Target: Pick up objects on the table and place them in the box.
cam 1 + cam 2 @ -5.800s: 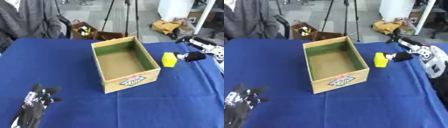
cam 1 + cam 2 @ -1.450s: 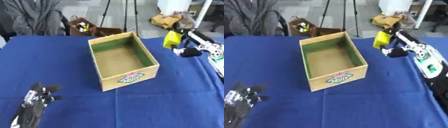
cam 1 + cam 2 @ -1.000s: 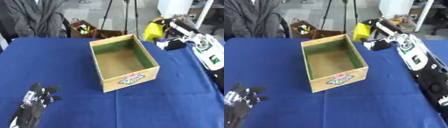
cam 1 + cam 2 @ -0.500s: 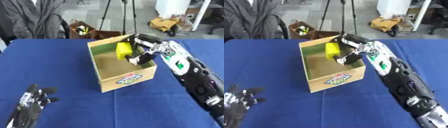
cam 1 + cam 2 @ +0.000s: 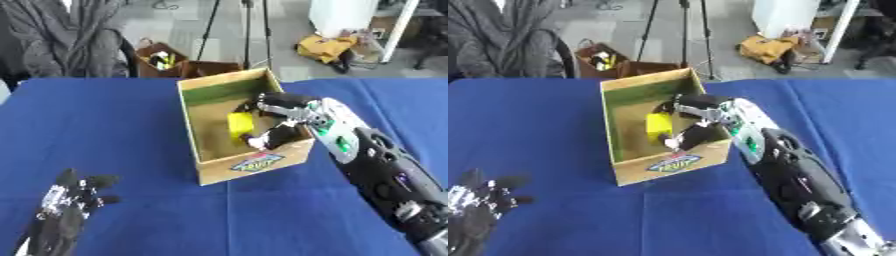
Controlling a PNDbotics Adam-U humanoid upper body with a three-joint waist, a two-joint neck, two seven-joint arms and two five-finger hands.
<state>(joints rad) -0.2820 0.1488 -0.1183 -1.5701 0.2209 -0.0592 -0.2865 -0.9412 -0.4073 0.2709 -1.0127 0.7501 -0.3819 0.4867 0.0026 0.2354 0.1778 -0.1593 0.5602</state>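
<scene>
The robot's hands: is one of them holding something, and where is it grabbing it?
The right hand holds the yellow block by its side, down inside the box. The left hand holds nothing.

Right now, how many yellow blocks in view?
1. The yellow block is inside the cardboard box, pinched by the right hand reaching over the box's right wall. None shows on the blue table; the arm may hide some.

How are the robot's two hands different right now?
The right robot hand reaches inside the cardboard box, while the left robot hand hovers over the blue table near the lower corner. The right one is curled round a yellow block; the left one is open and holds nothing. Both are mostly black.
</scene>
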